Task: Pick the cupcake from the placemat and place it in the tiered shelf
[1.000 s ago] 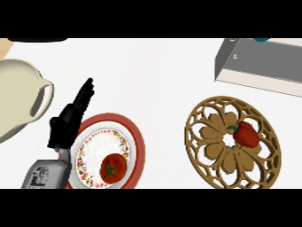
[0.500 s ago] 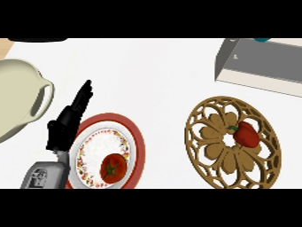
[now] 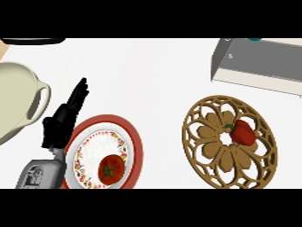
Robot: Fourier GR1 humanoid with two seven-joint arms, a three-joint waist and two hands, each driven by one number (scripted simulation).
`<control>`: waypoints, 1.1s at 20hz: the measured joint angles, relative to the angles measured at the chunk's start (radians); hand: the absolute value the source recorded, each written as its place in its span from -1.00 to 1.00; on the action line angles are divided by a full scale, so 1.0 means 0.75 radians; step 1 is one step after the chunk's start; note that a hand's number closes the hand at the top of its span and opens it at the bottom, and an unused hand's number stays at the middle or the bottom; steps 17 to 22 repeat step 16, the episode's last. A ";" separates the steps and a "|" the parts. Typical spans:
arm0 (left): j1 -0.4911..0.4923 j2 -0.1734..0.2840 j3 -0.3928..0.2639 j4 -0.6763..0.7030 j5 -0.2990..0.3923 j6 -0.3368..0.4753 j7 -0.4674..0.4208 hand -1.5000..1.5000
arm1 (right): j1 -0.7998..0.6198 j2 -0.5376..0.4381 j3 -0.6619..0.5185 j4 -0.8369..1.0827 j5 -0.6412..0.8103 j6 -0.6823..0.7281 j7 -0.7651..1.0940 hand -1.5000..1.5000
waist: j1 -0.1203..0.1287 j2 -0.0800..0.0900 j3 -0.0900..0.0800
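Observation:
A round wooden openwork placemat lies at the right of the white counter. On it, right of its middle, rests a red item with a green stem; it looks like a bell pepper, not a cupcake. The grey tiered shelf stands at the upper right, behind the placemat. My left hand shows at the left, open, fingers straight and pointing up and away, far from the placemat and holding nothing. My right hand appears nowhere in the head view.
A red-rimmed patterned plate with a tomato sits just right of my left forearm. A large cream pot with a handle fills the left edge. A dark object lies at the far top left.

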 measured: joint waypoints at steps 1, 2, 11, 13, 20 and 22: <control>0.009 0.001 0.002 -0.008 0.005 -0.002 0.003 0.00 | 0.029 -0.022 -0.018 -0.049 -0.006 0.026 0.040 -1.00 | -0.003 -0.001 0.000; 0.019 -0.003 -0.002 -0.006 0.000 0.002 -0.003 0.00 | 0.055 -0.044 -0.038 -0.092 -0.014 0.060 0.087 -1.00 | -0.008 -0.002 0.000; 0.053 0.010 0.019 -0.020 0.014 -0.003 -0.013 0.00 | 0.457 -0.236 -0.314 -0.456 -0.251 0.525 0.338 -1.00 | -0.044 -0.008 0.001; 0.053 0.014 0.022 -0.024 0.011 0.002 -0.003 0.00 | 0.574 -0.257 -0.409 -0.543 -0.329 0.630 0.342 -1.00 | -0.053 -0.010 0.002; 0.055 -0.003 0.013 -0.020 0.003 0.016 -0.001 0.00 | 0.729 -0.264 -0.575 -0.658 -0.471 0.782 0.337 -1.00 | -0.056 -0.009 0.002; 0.055 -0.003 0.013 -0.020 0.003 0.016 -0.001 0.00 | 0.729 -0.264 -0.575 -0.658 -0.471 0.782 0.337 -1.00 | -0.056 -0.009 0.002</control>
